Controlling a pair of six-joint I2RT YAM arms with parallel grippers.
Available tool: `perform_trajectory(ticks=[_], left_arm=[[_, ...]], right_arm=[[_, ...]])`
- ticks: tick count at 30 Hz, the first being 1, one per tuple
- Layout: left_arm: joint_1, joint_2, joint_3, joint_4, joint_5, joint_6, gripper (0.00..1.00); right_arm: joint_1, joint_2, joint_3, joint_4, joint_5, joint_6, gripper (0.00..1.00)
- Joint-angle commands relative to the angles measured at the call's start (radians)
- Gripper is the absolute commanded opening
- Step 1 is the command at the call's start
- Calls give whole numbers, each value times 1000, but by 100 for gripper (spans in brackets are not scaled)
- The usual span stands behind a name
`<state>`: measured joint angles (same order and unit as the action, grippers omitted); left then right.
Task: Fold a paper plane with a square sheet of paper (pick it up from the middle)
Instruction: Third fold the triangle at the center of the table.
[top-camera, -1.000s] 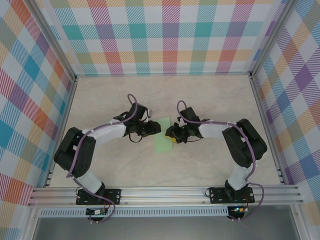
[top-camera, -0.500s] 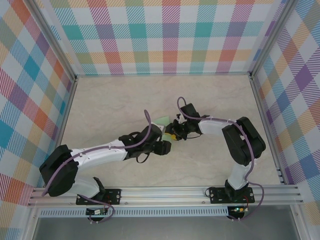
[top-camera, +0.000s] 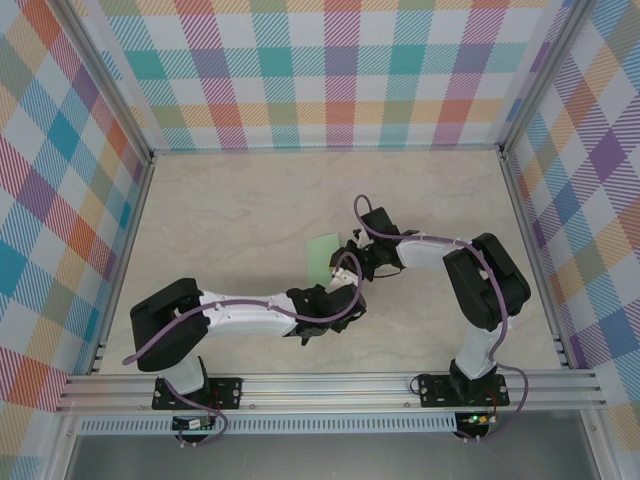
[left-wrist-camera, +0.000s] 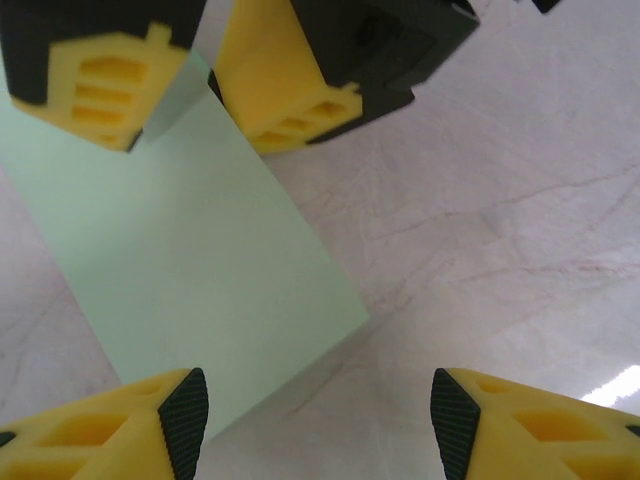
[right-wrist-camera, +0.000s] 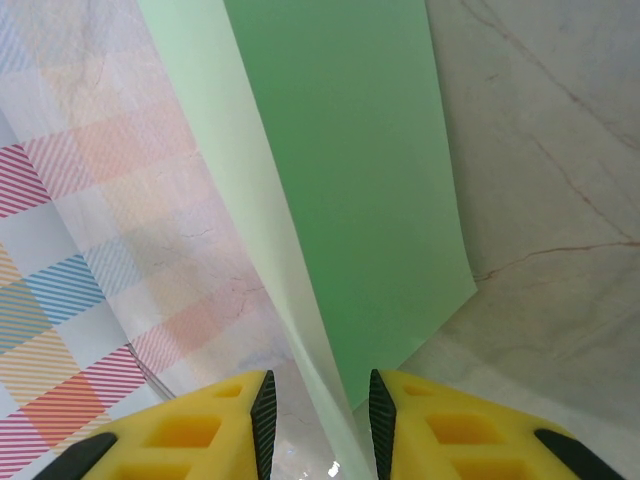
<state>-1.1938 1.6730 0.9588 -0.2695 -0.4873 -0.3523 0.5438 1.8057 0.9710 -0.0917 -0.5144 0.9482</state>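
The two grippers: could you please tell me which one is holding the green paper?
Neither one yet: the square sheet of paper passes between the right gripper's part-open fingers, while the left gripper stands wide open, holding nothing.

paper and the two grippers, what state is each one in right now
square sheet of paper: one edge between the right gripper's fingers, the rest lying on the table
right gripper: part open around the sheet's edge
left gripper: open, holding nothing
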Motion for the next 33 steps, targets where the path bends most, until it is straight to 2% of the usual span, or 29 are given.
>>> perform_trajectory(ticks=[1,8,18,23,26,33], left_arm=[[-11,36,42,-42,-106,30,61],[-12,49,41,-42,-107,35,46],[-12,24,25,-39,-129,29,9],[-7,4,19,-40,-118,27,0],[5,-28,1,-23,-78,30,0],[120,-171,-102,96,166,-2,0]], right_arm=[[-4,2,25,-16,-21,-13,33],[-4,-3,23,-25,-13,-20,33],[-4,-4,21,-34,-1,-23,33],[-4,-17,21,-57,23,-31,33],[-8,-34,24,-81,45,-41,34],[-24,-86,12,-120,69,-69,37]])
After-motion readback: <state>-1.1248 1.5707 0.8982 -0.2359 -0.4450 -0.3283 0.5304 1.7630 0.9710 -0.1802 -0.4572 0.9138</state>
